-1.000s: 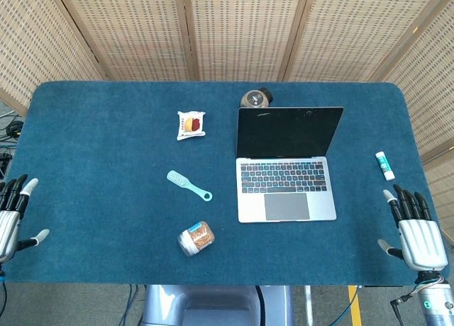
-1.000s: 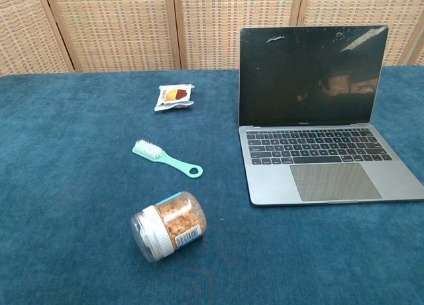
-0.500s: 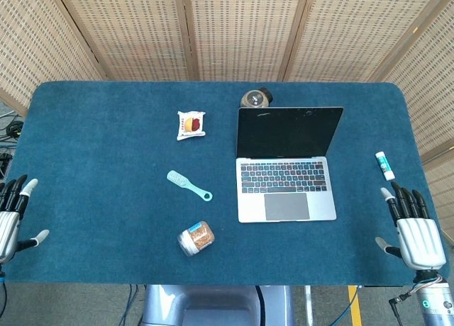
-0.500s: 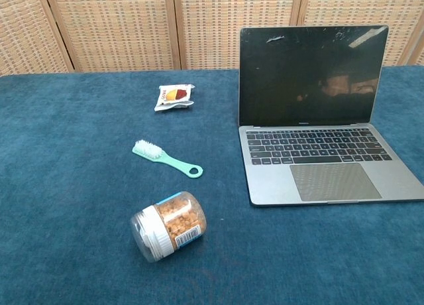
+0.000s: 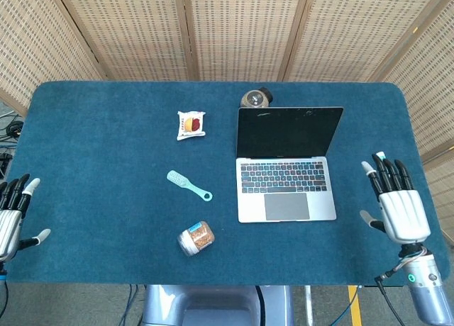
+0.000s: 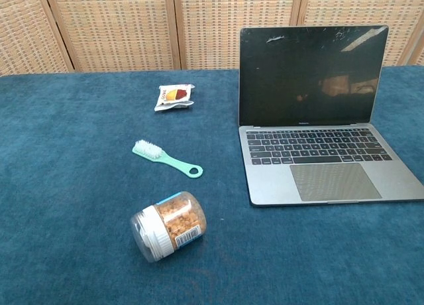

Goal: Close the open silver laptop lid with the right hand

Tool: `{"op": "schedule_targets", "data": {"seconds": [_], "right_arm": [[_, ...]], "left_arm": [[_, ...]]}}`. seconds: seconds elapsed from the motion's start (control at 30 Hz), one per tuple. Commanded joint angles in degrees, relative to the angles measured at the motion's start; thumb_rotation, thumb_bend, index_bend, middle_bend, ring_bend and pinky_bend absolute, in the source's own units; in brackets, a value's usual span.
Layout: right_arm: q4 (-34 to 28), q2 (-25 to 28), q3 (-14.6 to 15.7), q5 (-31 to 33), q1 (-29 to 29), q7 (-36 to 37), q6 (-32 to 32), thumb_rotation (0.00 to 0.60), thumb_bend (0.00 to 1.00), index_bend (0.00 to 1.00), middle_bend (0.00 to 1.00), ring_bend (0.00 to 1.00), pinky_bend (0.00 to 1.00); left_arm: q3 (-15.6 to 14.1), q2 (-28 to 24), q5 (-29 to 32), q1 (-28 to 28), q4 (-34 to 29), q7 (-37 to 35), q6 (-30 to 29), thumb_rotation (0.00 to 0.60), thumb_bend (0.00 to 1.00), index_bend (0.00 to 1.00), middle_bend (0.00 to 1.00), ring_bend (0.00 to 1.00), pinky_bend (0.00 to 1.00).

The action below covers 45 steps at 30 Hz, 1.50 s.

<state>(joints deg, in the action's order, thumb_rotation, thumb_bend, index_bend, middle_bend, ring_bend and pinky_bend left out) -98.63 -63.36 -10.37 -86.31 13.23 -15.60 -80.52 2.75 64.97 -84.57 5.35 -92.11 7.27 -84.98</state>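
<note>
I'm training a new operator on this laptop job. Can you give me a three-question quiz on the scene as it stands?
1. True or false: the laptop lid stands open.
2. Which lies nearest the laptop's left edge? A) brush B) snack packet C) jar
3. Fill in: the right hand is to the laptop's ____ side, fingers spread, holding nothing.

Key: 1 true; 2 A; 3 right.
</note>
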Motion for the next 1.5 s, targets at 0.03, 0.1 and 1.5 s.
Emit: {"op": "schedule_targets", "data": {"seconds": [0.03, 0.1, 1.5], "right_arm": [[-1.0, -0.6, -3.1, 3.0, 4.0, -4.1, 3.9, 0.6, 0.21, 0.11, 0.01, 0.0, 0.01], [-1.1, -1.0, -4.0, 3.9, 5.5, -5.2, 5.1, 0.6, 0.21, 0.13, 0.03, 0.0, 0.03], [14.6, -11.7, -10.9, 36.1, 32.6, -24.4, 24.1, 0.6, 1.0, 0.15, 0.06, 0.0, 0.08]], "left_arm": [[0.1, 0.1, 0.1, 0.0, 0.2, -0.1, 0.0, 0.6, 0.01, 0.0, 0.0, 0.0, 0.0], [0.2, 0.2, 0.3, 0.1, 0.3, -0.1, 0.1, 0.6, 0.01, 0.0, 0.0, 0.0, 0.0], [0.8, 2.1, 3.8, 2.9, 3.8, -1.3, 6.0, 0.6, 0.01, 0.0, 0.0, 0.0, 0.0]]}}
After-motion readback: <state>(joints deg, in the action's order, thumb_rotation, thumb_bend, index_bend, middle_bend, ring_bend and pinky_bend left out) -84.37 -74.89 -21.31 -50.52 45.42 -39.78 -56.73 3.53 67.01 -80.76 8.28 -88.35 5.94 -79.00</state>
